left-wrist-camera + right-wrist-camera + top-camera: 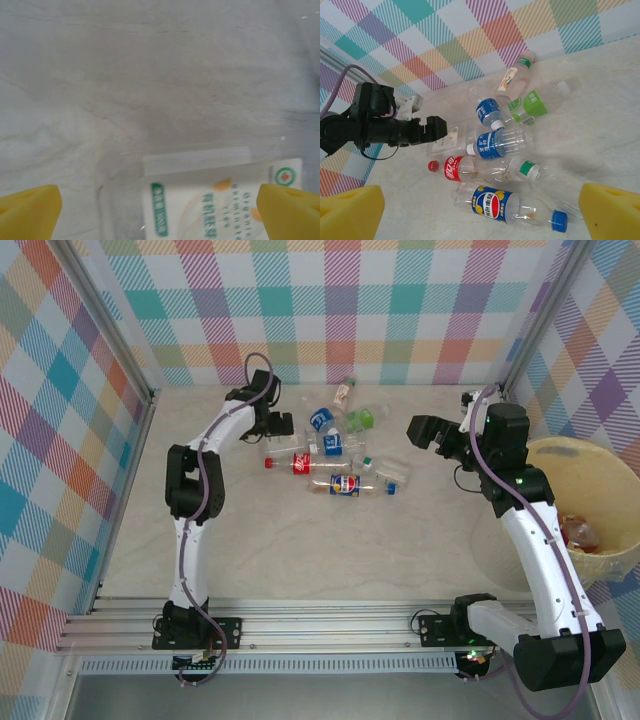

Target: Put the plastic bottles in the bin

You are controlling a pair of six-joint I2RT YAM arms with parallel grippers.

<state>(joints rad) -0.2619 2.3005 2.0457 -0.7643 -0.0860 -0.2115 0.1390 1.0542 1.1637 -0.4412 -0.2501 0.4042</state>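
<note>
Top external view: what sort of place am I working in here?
Probably a staged robot test cell, not a home: colourful plaid panel walls on aluminium frame posts, a pale stone-look tabletop with clear plastic bottles scattered on it, and a round pale-yellow bin.

We are looking at a pale, marble-veined tabletop (330, 540), its faint grey streaks showing close up in the left wrist view (150, 75) and running off toward the backdrop in the right wrist view (605, 100). A checked back wall (340, 300) in pastel pinks, greens, blues and oranges is standing behind it (470, 40), and we are seeing matching checked panels closing in the left side (50, 440) and the right side (600, 360). Slanting metal posts (105, 325) are framing the corners where the panels meet. Ribbed aluminium rails (330, 625) are running across the near edge of the tabletop.
</note>
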